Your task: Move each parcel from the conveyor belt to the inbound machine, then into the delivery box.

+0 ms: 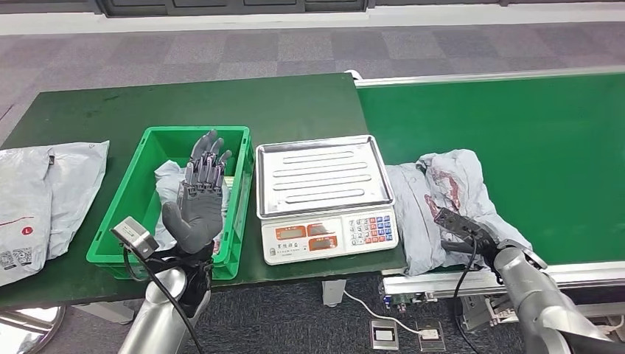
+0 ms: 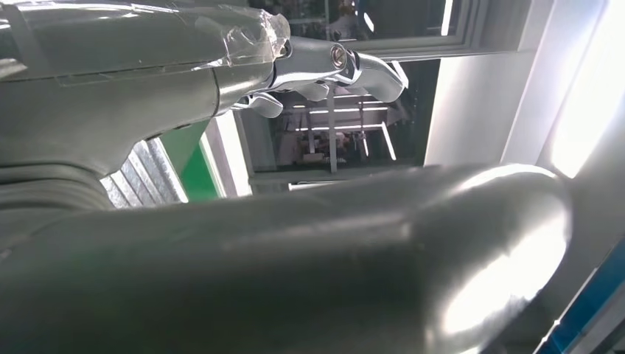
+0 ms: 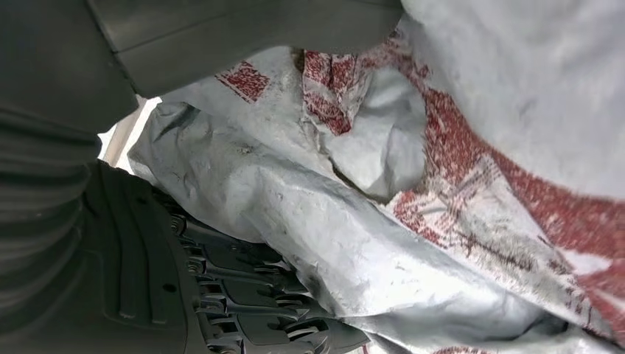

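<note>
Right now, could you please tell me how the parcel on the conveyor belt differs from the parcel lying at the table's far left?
The parcel on the conveyor belt is crumpled and bunched; the parcel at the table's left lies flatter. The belt parcel carries smeared red print, the left one mostly plain grey with a small red mark. The right hand is at the belt parcel; nothing touches the left one. Both are grey plastic mailer bags.

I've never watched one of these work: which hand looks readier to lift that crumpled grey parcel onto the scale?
The right hand, most likely: it is already at the grey parcel on the belt. The left hand is raised, fingers spread, over the green bin.
</note>
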### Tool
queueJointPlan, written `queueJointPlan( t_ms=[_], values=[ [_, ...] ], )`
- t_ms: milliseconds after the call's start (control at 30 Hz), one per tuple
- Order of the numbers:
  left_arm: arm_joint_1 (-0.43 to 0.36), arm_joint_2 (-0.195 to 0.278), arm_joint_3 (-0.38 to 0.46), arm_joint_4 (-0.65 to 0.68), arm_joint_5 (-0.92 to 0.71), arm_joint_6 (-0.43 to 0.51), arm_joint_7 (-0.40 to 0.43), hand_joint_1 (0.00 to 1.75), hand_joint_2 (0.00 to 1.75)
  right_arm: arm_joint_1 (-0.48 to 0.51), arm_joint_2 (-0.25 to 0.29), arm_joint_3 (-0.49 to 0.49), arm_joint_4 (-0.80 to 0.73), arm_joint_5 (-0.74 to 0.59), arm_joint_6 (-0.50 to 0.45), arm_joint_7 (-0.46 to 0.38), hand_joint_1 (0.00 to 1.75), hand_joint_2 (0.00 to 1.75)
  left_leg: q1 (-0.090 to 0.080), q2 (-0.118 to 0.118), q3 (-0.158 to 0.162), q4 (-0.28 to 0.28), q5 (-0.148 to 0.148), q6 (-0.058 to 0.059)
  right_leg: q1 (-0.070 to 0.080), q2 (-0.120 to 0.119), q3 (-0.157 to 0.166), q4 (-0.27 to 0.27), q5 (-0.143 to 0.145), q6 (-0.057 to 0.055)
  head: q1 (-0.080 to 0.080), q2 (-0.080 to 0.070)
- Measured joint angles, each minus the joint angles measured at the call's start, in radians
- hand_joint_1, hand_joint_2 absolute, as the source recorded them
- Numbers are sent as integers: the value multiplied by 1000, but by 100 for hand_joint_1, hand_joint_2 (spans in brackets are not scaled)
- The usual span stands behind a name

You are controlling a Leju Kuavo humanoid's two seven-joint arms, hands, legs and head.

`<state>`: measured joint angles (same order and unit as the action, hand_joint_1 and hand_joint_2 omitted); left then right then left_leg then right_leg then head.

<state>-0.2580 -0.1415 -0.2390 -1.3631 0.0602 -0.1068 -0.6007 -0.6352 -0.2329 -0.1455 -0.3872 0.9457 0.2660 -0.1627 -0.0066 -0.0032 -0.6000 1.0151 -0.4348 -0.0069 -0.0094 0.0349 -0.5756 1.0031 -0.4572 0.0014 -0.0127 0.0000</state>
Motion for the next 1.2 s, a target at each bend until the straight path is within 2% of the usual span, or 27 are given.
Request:
queueJointPlan(
  t_ms=[300,433,600,800,1200],
  values=[
    [2,0,8,-1,-4,2,1,0,0,3,2,34,0,1,-1,-11,0,175,2,0,1,0,0,0,1,0,2,0,1,-1,0,0],
    [2,0,8,-2,-4,4,2,0,0,3,4,40,0,2,-6,-13,175,175,2,0,2,0,1,0,1,0,3,0,1,0,0,0],
    [29,0,13,-31,-3,23,10,0,0,7,9,55,-13,14,-94,-4,175,175,1,0,1,0,1,0,1,0,3,0,1,0,0,0],
    [84,2,24,-84,-6,44,19,0,0,43,34,68,-81,-26,-267,19,175,175,1,-1,-2,0,1,0,1,-2,-1,0,1,0,0,0],
    [109,2,25,-117,-6,45,19,0,0,70,55,68,-143,-38,-282,20,175,175,1,-4,-9,0,2,0,1,-5,-6,1,0,-1,0,0]
  ],
)
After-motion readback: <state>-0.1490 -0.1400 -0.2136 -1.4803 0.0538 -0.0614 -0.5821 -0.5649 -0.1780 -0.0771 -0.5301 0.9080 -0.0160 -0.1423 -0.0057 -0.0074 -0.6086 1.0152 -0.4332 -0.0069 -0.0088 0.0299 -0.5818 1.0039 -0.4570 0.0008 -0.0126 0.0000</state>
